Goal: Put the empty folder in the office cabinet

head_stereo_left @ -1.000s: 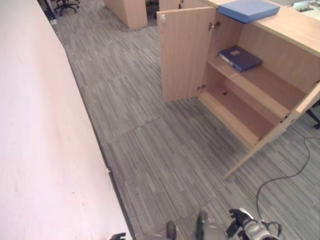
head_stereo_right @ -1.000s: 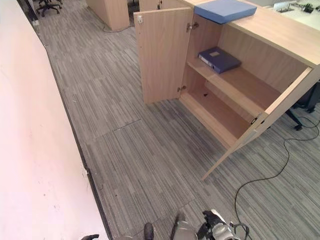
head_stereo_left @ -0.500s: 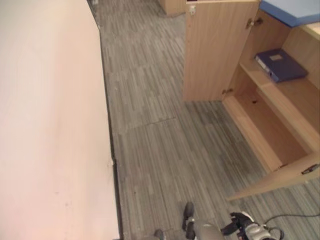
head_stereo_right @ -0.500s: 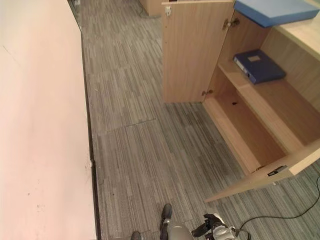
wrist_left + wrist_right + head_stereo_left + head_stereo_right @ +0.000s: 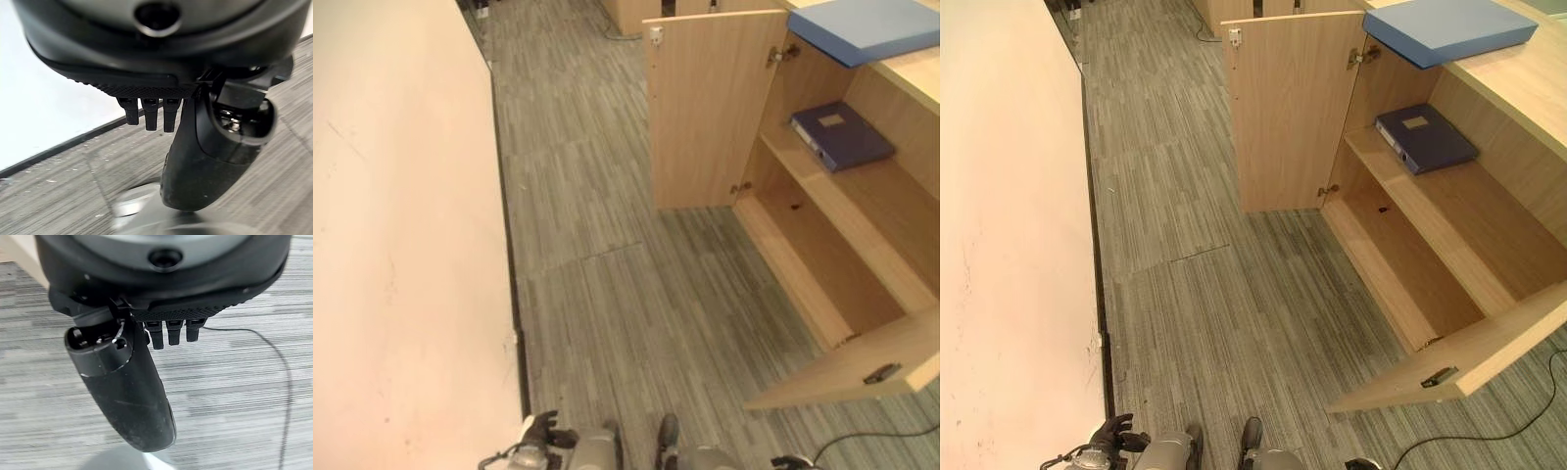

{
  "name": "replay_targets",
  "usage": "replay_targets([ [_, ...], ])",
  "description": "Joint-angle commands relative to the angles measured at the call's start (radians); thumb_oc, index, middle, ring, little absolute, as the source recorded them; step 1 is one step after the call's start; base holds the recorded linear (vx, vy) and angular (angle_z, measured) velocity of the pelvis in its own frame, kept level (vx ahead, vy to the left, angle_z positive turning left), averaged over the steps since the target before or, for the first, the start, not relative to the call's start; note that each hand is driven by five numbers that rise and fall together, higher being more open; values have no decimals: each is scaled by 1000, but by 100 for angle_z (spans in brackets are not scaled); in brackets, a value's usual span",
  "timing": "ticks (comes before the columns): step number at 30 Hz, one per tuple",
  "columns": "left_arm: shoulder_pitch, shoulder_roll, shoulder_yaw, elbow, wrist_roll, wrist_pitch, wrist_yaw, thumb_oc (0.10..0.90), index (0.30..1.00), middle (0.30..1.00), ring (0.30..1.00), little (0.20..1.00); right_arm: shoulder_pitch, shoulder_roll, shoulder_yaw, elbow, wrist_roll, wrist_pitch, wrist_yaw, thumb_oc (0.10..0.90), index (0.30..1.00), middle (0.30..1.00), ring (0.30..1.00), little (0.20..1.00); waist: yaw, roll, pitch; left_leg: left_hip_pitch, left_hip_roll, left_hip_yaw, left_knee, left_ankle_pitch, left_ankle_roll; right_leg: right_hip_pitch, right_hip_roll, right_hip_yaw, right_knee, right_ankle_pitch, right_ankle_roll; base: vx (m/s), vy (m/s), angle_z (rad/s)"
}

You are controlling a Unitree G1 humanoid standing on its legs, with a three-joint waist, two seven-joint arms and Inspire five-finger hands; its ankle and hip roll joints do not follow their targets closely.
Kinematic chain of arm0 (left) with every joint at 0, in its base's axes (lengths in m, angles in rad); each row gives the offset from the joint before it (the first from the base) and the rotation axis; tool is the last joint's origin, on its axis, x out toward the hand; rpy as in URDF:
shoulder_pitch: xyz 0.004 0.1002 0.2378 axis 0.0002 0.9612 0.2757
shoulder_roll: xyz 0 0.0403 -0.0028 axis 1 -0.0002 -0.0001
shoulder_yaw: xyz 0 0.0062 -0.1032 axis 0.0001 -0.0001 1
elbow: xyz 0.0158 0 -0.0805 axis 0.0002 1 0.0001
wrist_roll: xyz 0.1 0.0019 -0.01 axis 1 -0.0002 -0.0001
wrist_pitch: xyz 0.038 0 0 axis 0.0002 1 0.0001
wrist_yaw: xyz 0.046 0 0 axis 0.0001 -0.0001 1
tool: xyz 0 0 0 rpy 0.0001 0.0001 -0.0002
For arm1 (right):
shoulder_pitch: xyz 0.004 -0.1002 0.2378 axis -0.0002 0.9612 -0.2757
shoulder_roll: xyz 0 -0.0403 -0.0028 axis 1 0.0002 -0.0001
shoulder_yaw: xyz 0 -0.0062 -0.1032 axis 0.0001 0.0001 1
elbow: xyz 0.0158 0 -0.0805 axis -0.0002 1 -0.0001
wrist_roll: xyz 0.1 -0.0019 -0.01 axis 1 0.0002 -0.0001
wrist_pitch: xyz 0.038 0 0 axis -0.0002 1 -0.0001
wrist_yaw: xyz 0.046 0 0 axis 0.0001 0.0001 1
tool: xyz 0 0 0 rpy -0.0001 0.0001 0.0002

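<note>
Open cabinet, both hands empty
The dark blue binder [image 5: 1425, 137] lies on the office cabinet [image 5: 1449, 264] shelf; left hand [image 5: 195, 147] and right hand [image 5: 132, 382] hang relaxed over carpet.

Grey striped carpet [image 5: 626, 294] covers the floor, its tile seams visible in front of the open furniture. A pale wall [image 5: 401, 274] runs along the left side, meeting the carpet at a dark skirting strip [image 5: 509, 274]. A light blue folder [image 5: 1449, 27] lies flat on the wooden worktop [image 5: 1518, 88] and overhangs its front edge, while further wooden furniture [image 5: 626, 12] stands at the far end of the room.
</note>
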Motion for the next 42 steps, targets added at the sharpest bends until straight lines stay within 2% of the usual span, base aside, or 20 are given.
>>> replay_targets([
  [1, 49, -2, -15, -7, -58, -5, 22, 800, 900, 900, 900, 900, 27, -47, -24, 27, 24, 0, -7, 800, 900, 900, 900, 900, 40, 33, -29, -50, 1, -52, 8, 29, 48, 19, -117, 86, 160, -102, 78, 231, 92, -21],
  [4, 70, -12, 5, 29, -52, 3, 9, 800, 900, 900, 900, 900, 55, -42, -41, 105, -25, 24, 26, 800, 900, 900, 900, 900, 52, 52, -58, -80, 16, -124, 8, 17, 23, 88, -113, 135, 149, -133, 95, 451, 174, -46],
  [5, 79, -16, 9, 36, -52, 5, 5, 800, 900, 900, 900, 900, 71, -41, -52, 125, -42, 33, 36, 800, 900, 900, 900, 900, 54, 56, -73, -72, 19, -132, 8, 44, 13, 119, -115, 141, 129, -139, 100, 711, 312, -57],
  [6, 90, -10, 17, 43, -43, 7, -11, 800, 900, 900, 900, 900, 84, -47, -68, 147, -70, 47, 53, 800, 900, 900, 900, 900, 60, 55, -91, -45, 14, -103, 8, 74, 15, 141, -143, 160, 107, -131, 117, 524, 250, -50],
  [9, 95, 0, 10, 35, -18, 8, -20, 800, 900, 900, 900, 900, 86, -53, -68, 161, -96, 62, 67, 800, 900, 900, 900, 900, 73, 41, -102, -44, -10, -77, 37, 59, 35, 149, -190, 166, 92, -114, 139, 374, 251, -36],
  [13, 75, 27, -23, -29, 15, 9, -33, 800, 900, 900, 900, 900, 25, -67, -22, 181, -190, 95, 89, 800, 900, 900, 900, 900, 106, 29, -99, -170, -61, -19, 271, -53, 74, 94, -273, 146, 85, -66, 177, 222, 260, -49],
  [14, 66, 39, -40, -71, 22, 10, -36, 800, 900, 900, 900, 900, -35, -73, 8, 169, -216, 99, 93, 800, 900, 900, 900, 900, 130, 35, -95, -217, -78, 3, 352, -105, 94, 73, -306, 119, 89, -54, 183, 191, 245, -36],
  [15, 66, 39, -40, -71, 22, 10, -36, 800, 900, 900, 900, 900, -35, -73, 8, 169, -216, 99, 93, 800, 900, 900, 900, 900, 129, 36, -97, -220, -78, 2, 351, -104, 94, 70, -305, 118, 89, -53, 183, 155, 230, -47],
  [18, 54, 46, -63, -114, 21, 8, -31, 800, 900, 900, 900, 900, -148, -60, 31, 116, -180, 85, 75, 800, 900, 900, 900, 900, 167, 55, -89, -251, -98, 40, 434, -186, 133, 44, -360, 57, 122, -17, 190, 193, 278, -25],
  [20, 56, 46, -67, -116, 24, 7, -29, 800, 900, 900, 900, 900, -173, -52, 36, 106, -168, 81, 72, 800, 900, 900, 900, 900, 176, 59, -91, -240, -107, 50, 430, -199, 145, 37, -379, 33, 148, 13, 190, 255, 273, -31],
  [21, 68, 49, -74, -112, 34, 15, -29, 800, 900, 900, 900, 900, -209, -41, 48, 83, -147, 74, 67, 800, 900, 900, 900, 900, 204, 74, -101, -158, -139, 58, 385, -239, 174, -1, -431, -24, 282, 96, 182, 255, 227, -23],
  [23, 74, 48, -76, -105, 36, 19, -30, 800, 900, 900, 900, 900, -216, -38, 55, 78, -141, 73, 65, 800, 900, 900, 900, 900, 210, 81, -106, -124, -150, 64, 359, -243, 186, -20, -452, -48, 342, 131, 180, 265, 256, -6],
  [24, 82, 49, -82, -95, 45, 27, -30, 800, 900, 900, 900, 900, -223, -25, 73, 74, -136, 69, 65, 800, 900, 900, 900, 900, 208, 90, -106, -49, -164, 56, 283, -238, 201, -65, -452, -65, 421, 160, 171, 208, 201, 15],
  [28, 88, 51, -85, -89, 48, 30, -32, 800, 900, 900, 900, 900, -230, -18, 82, 77, -140, 69, 62, 800, 900, 900, 900, 900, 210, 101, -98, 7, -164, 59, 217, -227, 203, -96, -442, -116, 435, 143, 174, 128, 84, 0],
  [30, 88, 52, -89, -72, 51, 35, -32, 800, 900, 900, 900, 900, -236, -6, 65, 74, -108, 67, 56, 800, 900, 900, 900, 900, 185, 134, -69, 78, -140, 72, 153, -209, 193, -196, -384, -159, 411, 80, 173, 96, 45, -28],
  [33, 91, 47, -80, -49, 50, 38, -31, 800, 900, 900, 900, 900, -224, 1, 55, 47, -74, 55, 44, 800, 900, 900, 900, 900, 144, 145, -31, 156, -136, 102, 111, -206, 179, -276, -315, -221, 304, 99, 193, 98, 3, -4],
  [35, 94, 48, -62, -37, 60, 41, -26, 800, 900, 900, 900, 900, -205, 16, 57, 34, -69, 51, 47, 800, 900, 900, 900, 900, 133, 127, -26, 195, -140, 127, 91, -211, 166, -278, -281, -319, 161, 151, 222, 161, -82, -43],
  [37, 97, 54, -34, -25, 67, 42, -27, 800, 900, 900, 900, 900, -181, 33, 46, 31, -60, 47, 55, 800, 900, 900, 900, 900, 144, 100, -35, 218, -144, 164, 81, -217, 150, -265, -274, -446, 34, 198, 248, 166, -154, 13],
  [38, 102, 59, -16, -16, 66, 42, -26, 800, 900, 900, 900, 900, -173, 37, 42, 29, -54, 47, 57, 800, 900, 900, 900, 900, 146, 87, -43, 226, -139, 180, 79, -220, 145, -262, -274, -478, -2, 210, 251, 174, -179, -56],
  [42, 121, 58, 39, 10, 51, 39, -14, 800, 900, 900, 900, 900, -130, 36, 30, 22, -43, 34, 48, 800, 900, 900, 900, 900, 161, 45, -76, 265, -144, 216, 92, -260, 139, -220, -299, -503, -14, 218, 249, 221, -114, -33],
])
